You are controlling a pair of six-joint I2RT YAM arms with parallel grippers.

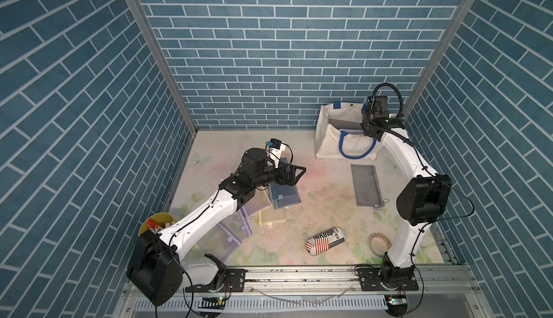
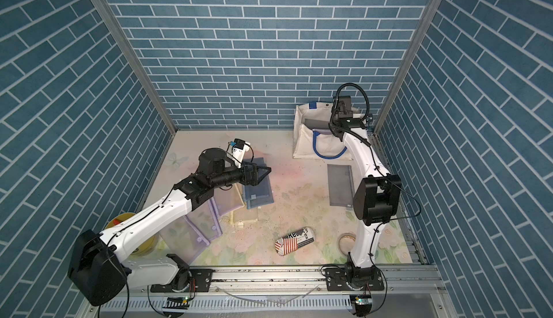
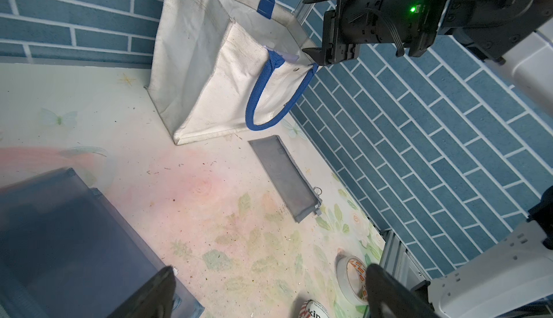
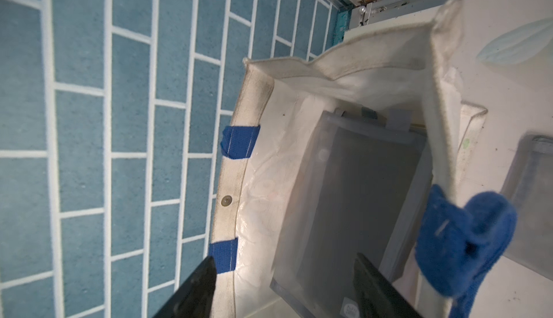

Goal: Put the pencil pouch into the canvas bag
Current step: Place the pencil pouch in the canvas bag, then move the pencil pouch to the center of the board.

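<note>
The off-white canvas bag [image 1: 324, 128] [image 2: 302, 134] with blue handles stands open at the back right, and it also shows in the left wrist view [image 3: 194, 62]. A grey mesh pencil pouch [image 4: 353, 188] [image 1: 344, 123] lies inside it, leaning on the bag's inner wall. My right gripper [image 4: 284, 258] [image 1: 369, 131] hangs over the bag's mouth, open, with its fingers wide apart above the pouch. Its grip is off the pouch. My left gripper [image 3: 270, 271] [image 1: 299, 171] is open and empty over a stack of blue pouches [image 1: 284, 195] at mid-left.
Another grey pouch [image 1: 366, 186] [image 3: 284, 179] lies flat in front of the bag. Purple translucent pouches [image 1: 233, 232] sit under the left arm. A printed pouch [image 1: 326, 240] and a tape roll [image 1: 379, 243] lie near the front. A yellow bowl [image 1: 158, 220] sits front left.
</note>
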